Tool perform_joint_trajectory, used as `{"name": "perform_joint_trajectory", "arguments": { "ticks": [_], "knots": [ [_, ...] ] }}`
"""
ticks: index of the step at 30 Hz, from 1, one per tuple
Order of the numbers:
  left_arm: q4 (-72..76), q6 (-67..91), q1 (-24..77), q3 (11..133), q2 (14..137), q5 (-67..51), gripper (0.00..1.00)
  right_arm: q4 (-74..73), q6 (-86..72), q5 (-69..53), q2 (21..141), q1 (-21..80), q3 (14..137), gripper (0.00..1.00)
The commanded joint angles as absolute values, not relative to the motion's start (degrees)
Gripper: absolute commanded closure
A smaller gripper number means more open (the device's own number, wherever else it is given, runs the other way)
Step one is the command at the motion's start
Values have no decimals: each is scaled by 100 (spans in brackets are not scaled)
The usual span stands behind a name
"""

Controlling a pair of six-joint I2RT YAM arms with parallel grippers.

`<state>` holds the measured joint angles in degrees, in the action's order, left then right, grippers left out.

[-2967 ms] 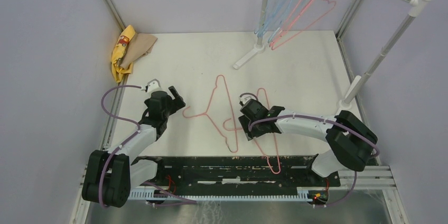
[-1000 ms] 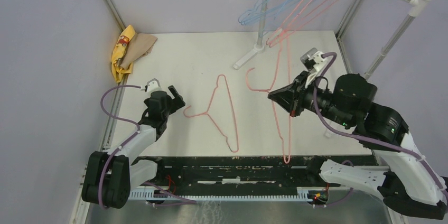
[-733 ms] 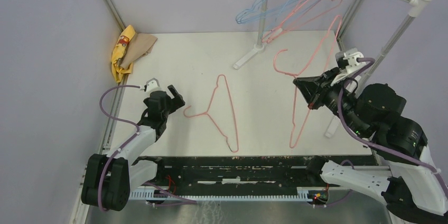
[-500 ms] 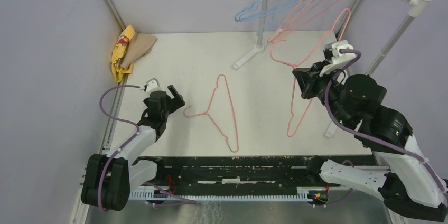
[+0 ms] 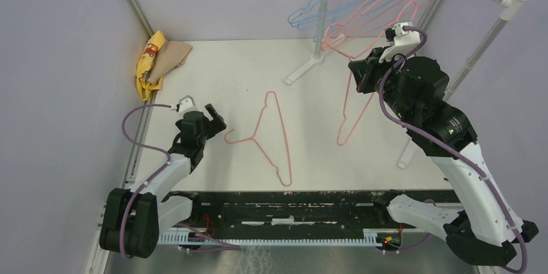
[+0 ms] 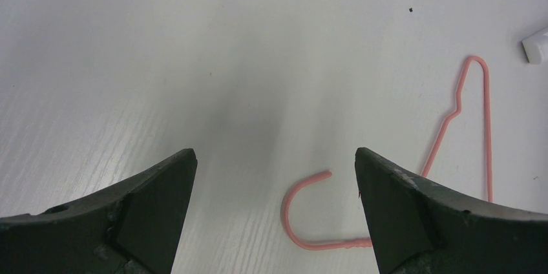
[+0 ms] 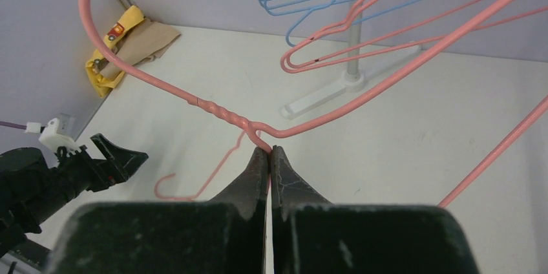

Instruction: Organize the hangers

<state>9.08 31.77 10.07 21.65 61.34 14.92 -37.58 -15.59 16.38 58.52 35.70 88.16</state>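
Hangers: your right gripper (image 7: 269, 151), raised near the rack (image 5: 321, 22), is clamped tight on the held pink hanger (image 7: 220, 114) at its neck, just under the twist, so it dangles clear of the table (image 5: 213, 61). 2nd pink hanger (image 6: 486, 132) lies flat mid-table, hook just ahead of your left gripper (image 6: 274, 164), jaws spread wide w/ nothing btwn. Blue & pink rack hangers (image 5: 365, 2) hang up top.

left pincer (image 6: 273, 158) agape, right pincer (image 7: 269, 151) clamped
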Motion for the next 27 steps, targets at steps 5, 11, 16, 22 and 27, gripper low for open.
{"name": "perform_joint_trajectory", "arguments": {
  "ticks": [5,11,16,22,27],
  "knots": [
    [1089,3127,982,2214,6147,1576,1,-2712,-2104,226,6131,2641,8860,99],
    [1099,3108,980,2215,6162,1599,1,-2226,-2491,-500,6371,1843,8966,99],
    [1103,3098,979,2241,6239,1626,1,-2065,-2623,-894,6649,1465,9213,99],
    [1132,3094,981,2241,6339,1641,1,-1721,-3006,-1498,6959,614,9373,99],
    [1132,3060,982,2265,6366,1678,1,-1290,-3355,-1933,7164,-5,9411,99]
  ]
}}
